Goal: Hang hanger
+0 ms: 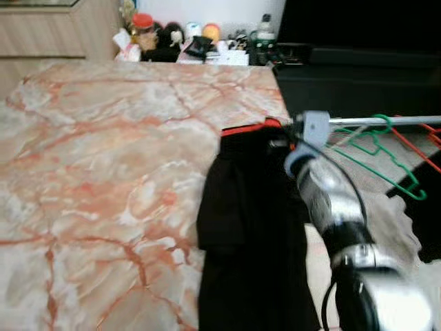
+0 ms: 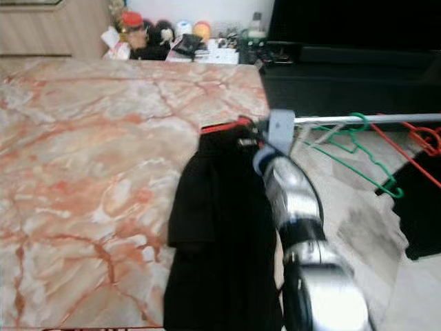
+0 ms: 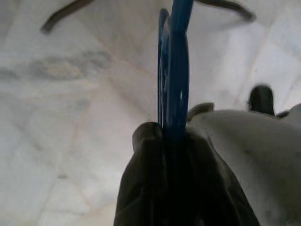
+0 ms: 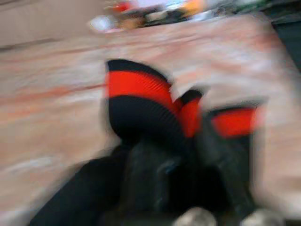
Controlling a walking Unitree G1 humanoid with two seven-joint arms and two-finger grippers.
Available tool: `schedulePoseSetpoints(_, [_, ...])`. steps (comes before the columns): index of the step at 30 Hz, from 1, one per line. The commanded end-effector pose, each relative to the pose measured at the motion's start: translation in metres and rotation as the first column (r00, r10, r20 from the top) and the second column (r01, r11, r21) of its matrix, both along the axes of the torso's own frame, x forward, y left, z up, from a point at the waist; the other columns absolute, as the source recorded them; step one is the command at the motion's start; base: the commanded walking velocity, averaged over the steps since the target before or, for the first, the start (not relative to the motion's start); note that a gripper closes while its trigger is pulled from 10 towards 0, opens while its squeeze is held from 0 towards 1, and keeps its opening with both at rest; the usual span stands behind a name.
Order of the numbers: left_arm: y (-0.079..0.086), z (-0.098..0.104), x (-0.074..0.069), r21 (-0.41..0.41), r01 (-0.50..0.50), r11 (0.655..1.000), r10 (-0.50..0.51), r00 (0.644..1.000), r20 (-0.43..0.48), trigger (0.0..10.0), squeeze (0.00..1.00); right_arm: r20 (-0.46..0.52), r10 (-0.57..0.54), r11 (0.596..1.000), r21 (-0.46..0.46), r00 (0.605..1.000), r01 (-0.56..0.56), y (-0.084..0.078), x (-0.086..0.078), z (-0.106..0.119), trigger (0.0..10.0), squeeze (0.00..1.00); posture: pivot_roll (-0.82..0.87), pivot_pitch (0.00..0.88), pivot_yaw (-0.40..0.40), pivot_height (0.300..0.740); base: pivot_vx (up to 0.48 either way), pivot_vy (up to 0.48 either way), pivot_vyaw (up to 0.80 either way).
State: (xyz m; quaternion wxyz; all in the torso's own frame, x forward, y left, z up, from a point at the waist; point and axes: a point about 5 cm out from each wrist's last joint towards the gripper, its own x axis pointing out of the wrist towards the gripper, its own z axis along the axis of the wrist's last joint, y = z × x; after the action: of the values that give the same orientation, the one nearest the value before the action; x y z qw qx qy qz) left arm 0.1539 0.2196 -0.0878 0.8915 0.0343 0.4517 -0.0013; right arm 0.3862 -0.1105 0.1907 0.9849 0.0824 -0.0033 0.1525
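A black garment [image 1: 241, 221] with a red collar [image 1: 248, 127] lies on the marble table [image 1: 103, 172] near its right edge. My right gripper [image 1: 279, 141] reaches in at the collar, and its wrist view is blurred with the red and black collar [image 4: 141, 89] close in front. Just right of it runs a silver rail [image 1: 386, 121] carrying a green hanger [image 1: 386, 162] and a red hanger [image 1: 420, 148]. My left gripper [image 3: 171, 136] is shut on a blue hanger [image 3: 176, 70], held low above the pale floor.
Jars, bottles and small clutter [image 1: 186, 41] line the table's far edge. A black cabinet [image 1: 358, 76] stands behind the rail. Another dark garment [image 1: 427, 221] hangs at the far right. Pale floor lies below the rail.
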Motion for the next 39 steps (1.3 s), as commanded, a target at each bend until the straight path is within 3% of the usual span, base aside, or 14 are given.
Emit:
schedulePoseSetpoints(1, [-0.008, -0.012, -0.026, -0.012, 0.025, 1.0, -0.026, 0.995, -0.097, 10.0, 0.0, 0.057, -0.105, 0.994, -0.019, 0.993, 0.106, -0.024, -0.021, 0.001, 10.0, 1.0, 0.02, 0.159, -0.04, 0.74, 0.0, 0.0, 0.0])
schedulePoseSetpoints(4, [-0.009, -0.013, -0.027, -0.011, 0.026, 1.0, -0.027, 0.994, -0.101, 10.0, 0.0, 0.061, -0.111, 0.994, -0.006, 0.992, 0.111, -0.024, -0.033, -0.003, 10.0, 1.0, 0.02, 0.159, -0.04, 0.74, 0.0, 0.0, 0.0])
schedulePoseSetpoints(7, [-0.011, -0.014, -0.03, -0.009, 0.027, 1.0, -0.028, 0.994, -0.11, 10.0, 0.0, 0.13, -0.116, 0.991, -0.046, 0.985, 0.123, -0.019, -0.058, 0.0, 10.0, 1.0, 0.02, 0.152, -0.046, 0.74, 0.0, 0.0, 0.0])
schedulePoseSetpoints(11, [-0.013, -0.014, -0.03, -0.01, 0.029, 1.0, -0.029, 0.993, -0.114, 10.0, 0.0, 0.145, -0.101, 0.992, -0.066, 0.984, 0.112, -0.013, -0.074, 0.001, 10.0, 1.0, 0.02, 0.149, -0.049, 0.74, 0.0, 0.0, 0.0])
schedulePoseSetpoints(16, [-0.017, -0.015, -0.03, -0.012, 0.029, 0.999, -0.031, 0.992, -0.123, 10.0, 0.0, 0.029, -0.091, 0.991, -0.093, 0.995, 0.094, -0.009, -0.092, -0.016, 10.0, 1.0, 0.02, 0.148, -0.055, 0.74, 0.0, 0.0, 0.0])
schedulePoseSetpoints(20, [-0.018, -0.016, -0.032, -0.012, 0.027, 1.0, -0.028, 0.991, -0.133, 10.0, 0.0, -0.036, -0.096, 0.991, -0.1, 0.995, 0.092, -0.011, -0.095, -0.023, 10.0, 1.0, 0.02, 0.157, -0.056, 0.74, 0.0, 0.0, 0.0])
schedulePoseSetpoints(26, [-0.01, -0.018, -0.043, -0.004, 0.015, 1.0, -0.015, 0.987, -0.161, 10.0, 0.0, -0.114, 0.014, 0.985, -0.169, 0.993, -0.033, -0.005, -0.092, -0.024, 10.0, 1.0, 0.03, 0.174, -0.063, 0.74, 0.0, 0.0, 0.0])
schedulePoseSetpoints(29, [-0.008, -0.018, -0.043, -0.003, 0.008, 1.0, -0.008, 0.987, -0.16, 10.0, 0.0, -0.119, -0.033, 0.981, -0.193, 0.992, 0.009, -0.01, -0.089, -0.025, 10.0, 1.0, 0.02, 0.175, -0.064, 0.74, 0.0, 0.0, 0.0])
schedulePoseSetpoints(31, [-0.005, -0.017, -0.041, 0.0, 0.004, 1.0, -0.004, 0.988, -0.155, 10.0, 0.0, 0.044, -0.075, 0.993, -0.092, 0.996, 0.078, -0.01, -0.084, -0.001, 10.0, 1.0, 0.03, 0.184, -0.063, 0.74, 0.0, 0.0, 0.0])
schedulePoseSetpoints(33, [-0.004, -0.016, -0.04, 0.001, 0.003, 1.0, -0.003, 0.988, -0.153, 10.0, 0.0, 0.076, -0.078, 0.996, -0.041, 0.994, 0.081, -0.008, -0.085, 0.007, 10.0, 1.0, 0.02, 0.183, -0.063, 0.74, 0.0, 0.0, 0.0])
schedulePoseSetpoints(39, [-0.013, -0.014, -0.028, -0.008, 0.01, 1.0, -0.011, 0.991, -0.132, 10.0, 0.0, 0.175, -0.13, 0.988, -0.06, 0.976, 0.143, -0.009, -0.084, 0.021, 10.0, 1.0, 0.02, 0.187, -0.063, 0.74, 0.0, 0.0, 0.0])
